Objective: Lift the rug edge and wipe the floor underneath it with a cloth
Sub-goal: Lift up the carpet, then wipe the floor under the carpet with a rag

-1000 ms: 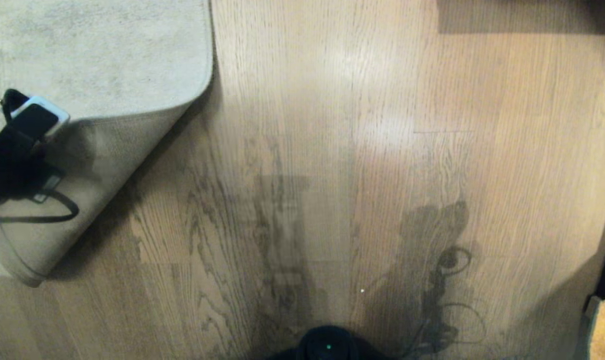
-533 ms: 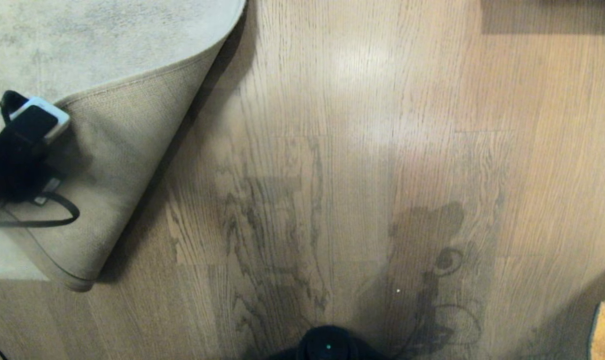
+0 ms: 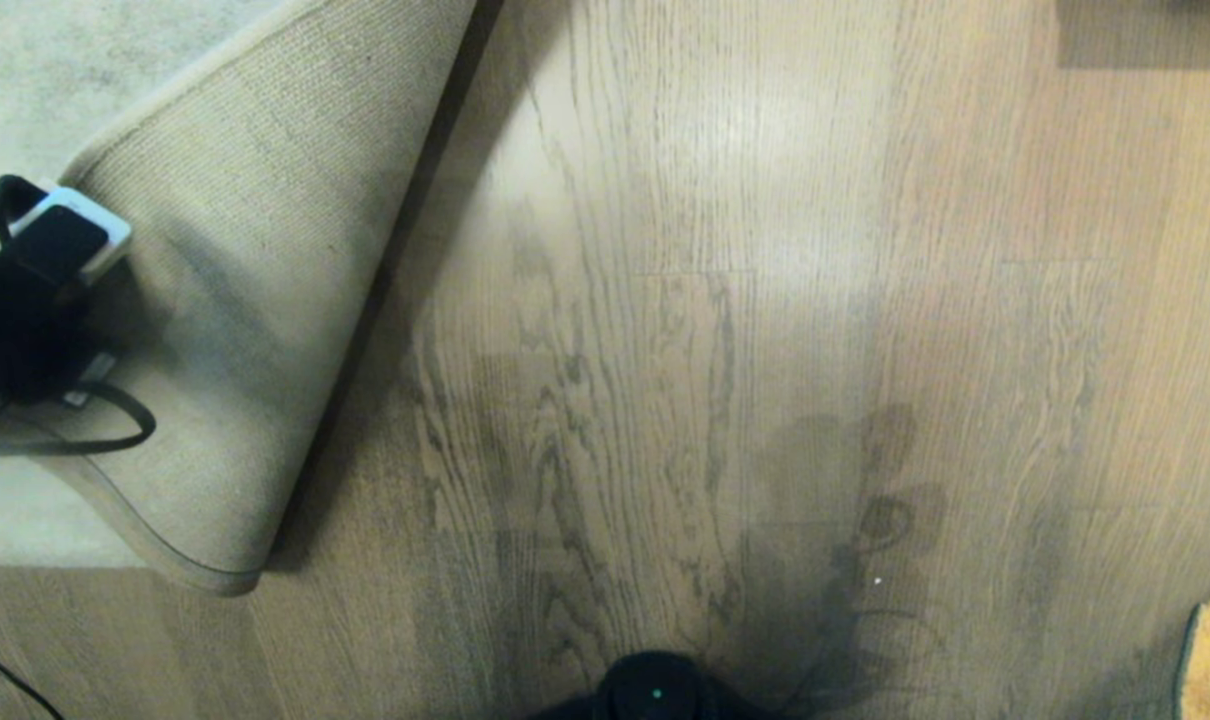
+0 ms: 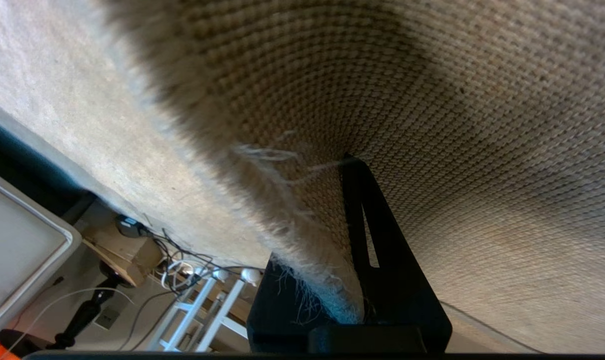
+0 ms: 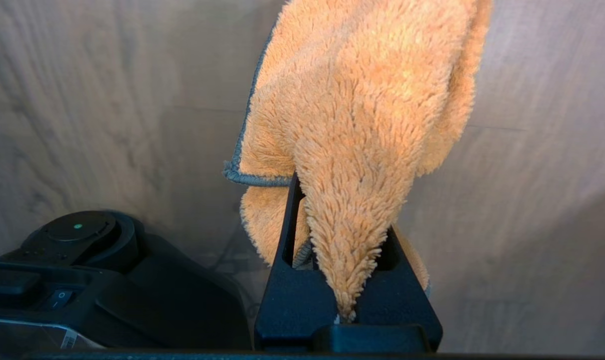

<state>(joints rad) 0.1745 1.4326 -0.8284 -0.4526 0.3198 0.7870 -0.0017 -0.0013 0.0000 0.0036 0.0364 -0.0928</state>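
At nine o'clock in the head view, the left gripper [image 4: 332, 280] pinches the rug edge [image 3: 215, 575], folded over the floor [image 3: 765, 250]. At four o'clock, the right gripper [image 5: 340, 280] squeezes the orange cloth [image 5: 362, 110].

Light brown wood-grain planks [image 3: 765, 300] fill the room's floor, with a pale sheen of light near the far side (dark shadows nearer). A white-framed stand [image 4: 202, 305] and tangled cables [image 4: 177, 260] sit beyond.
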